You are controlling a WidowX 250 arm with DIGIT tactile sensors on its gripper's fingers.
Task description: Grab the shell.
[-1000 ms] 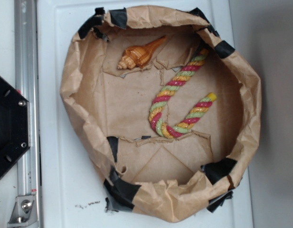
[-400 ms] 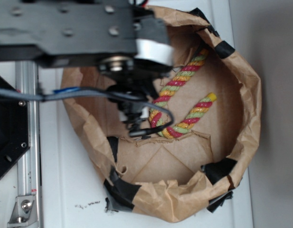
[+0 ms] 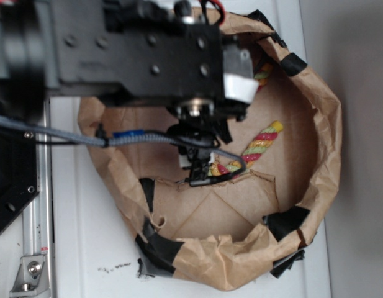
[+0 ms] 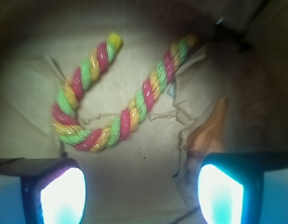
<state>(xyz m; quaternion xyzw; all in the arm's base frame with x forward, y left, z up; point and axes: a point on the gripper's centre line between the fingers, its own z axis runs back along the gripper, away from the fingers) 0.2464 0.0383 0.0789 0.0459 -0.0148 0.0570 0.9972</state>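
Brown paper-lined basin (image 3: 315, 124) on a white table (image 3: 85, 248) holds shell (image 4: 210, 133).

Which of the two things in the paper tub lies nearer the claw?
The shell: its orange-brown tip shows just above one finger of the open claw. The striped rope lies farther ahead.

Arm (image 3: 117, 49) overhangs paper-lined bowl (image 3: 321, 155) on bench (image 3: 79, 248). Rope (image 4: 106, 93) lies on bowl floor, curved. In the wrist view, shell (image 4: 211, 130) lies right of rope, just beyond end effector (image 4: 141, 191), jaws apart.
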